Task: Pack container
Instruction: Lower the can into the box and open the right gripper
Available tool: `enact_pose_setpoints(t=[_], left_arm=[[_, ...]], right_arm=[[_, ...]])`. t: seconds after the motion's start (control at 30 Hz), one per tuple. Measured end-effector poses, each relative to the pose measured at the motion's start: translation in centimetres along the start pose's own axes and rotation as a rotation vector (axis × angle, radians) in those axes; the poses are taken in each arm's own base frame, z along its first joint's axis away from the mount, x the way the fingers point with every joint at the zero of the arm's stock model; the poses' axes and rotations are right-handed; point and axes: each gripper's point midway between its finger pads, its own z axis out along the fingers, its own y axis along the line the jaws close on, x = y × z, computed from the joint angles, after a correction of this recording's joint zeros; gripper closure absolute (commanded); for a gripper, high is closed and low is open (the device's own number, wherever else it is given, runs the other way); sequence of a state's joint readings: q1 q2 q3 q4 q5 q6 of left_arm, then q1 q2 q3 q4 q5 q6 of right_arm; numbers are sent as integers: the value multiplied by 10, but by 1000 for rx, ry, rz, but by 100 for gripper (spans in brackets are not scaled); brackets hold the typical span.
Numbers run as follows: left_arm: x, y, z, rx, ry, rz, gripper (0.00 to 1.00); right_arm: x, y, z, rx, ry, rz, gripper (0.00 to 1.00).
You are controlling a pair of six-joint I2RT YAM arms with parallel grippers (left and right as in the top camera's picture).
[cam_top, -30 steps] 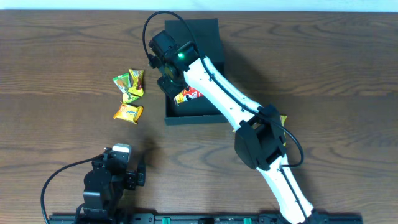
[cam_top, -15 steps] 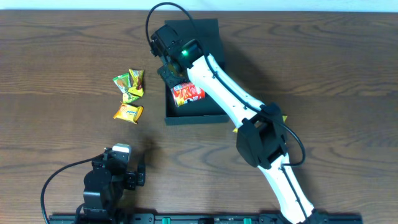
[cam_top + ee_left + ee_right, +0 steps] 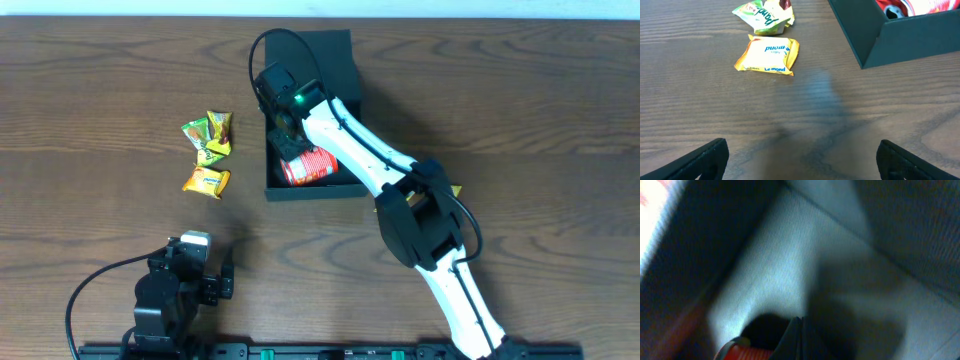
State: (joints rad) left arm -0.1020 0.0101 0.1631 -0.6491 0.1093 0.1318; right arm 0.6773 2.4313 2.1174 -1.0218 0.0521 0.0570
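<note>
Container (image 3: 300, 192) stands open near the middle of the wooden table (image 3: 100, 80), its flap lid (image 3: 320, 48) folded back on the far side. Red can (image 3: 310, 166) lies on its side inside, toward the front wall. Right gripper (image 3: 283, 138) is down inside the container, just above the can's left end; the right wrist view is blurred and dark, but its jaws are shut. Left gripper (image 3: 802, 146) hovers low over bare wood with jaws spread wide and nothing between them, well apart from the container. Yellow packet (image 3: 767, 55) lies flat to the left of the container, and a green packet (image 3: 765, 10) lies just beyond it.
</note>
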Motion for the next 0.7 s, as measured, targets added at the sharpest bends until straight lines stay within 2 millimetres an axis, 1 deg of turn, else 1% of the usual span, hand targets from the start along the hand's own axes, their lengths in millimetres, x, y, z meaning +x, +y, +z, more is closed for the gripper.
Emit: enact_pose_setpoints(t=[0.13, 0.27, 0.37, 0.57, 0.63, 0.7], left_arm=[[0, 0, 0, 0, 0, 0, 5], [0, 0, 0, 0, 0, 0, 5], [0, 0, 0, 0, 0, 0, 5], [0, 0, 0, 0, 0, 0, 5], [0, 0, 0, 0, 0, 0, 5], [0, 0, 0, 0, 0, 0, 4]], right_arm=[[15, -3, 0, 15, 60, 28, 98], [28, -11, -2, 65, 110, 86, 98], [33, -18, -3, 94, 130, 132, 98], [34, -23, -4, 113, 130, 155, 98], [30, -25, -6, 122, 118, 157, 98], [20, -26, -13, 126, 84, 160, 98]])
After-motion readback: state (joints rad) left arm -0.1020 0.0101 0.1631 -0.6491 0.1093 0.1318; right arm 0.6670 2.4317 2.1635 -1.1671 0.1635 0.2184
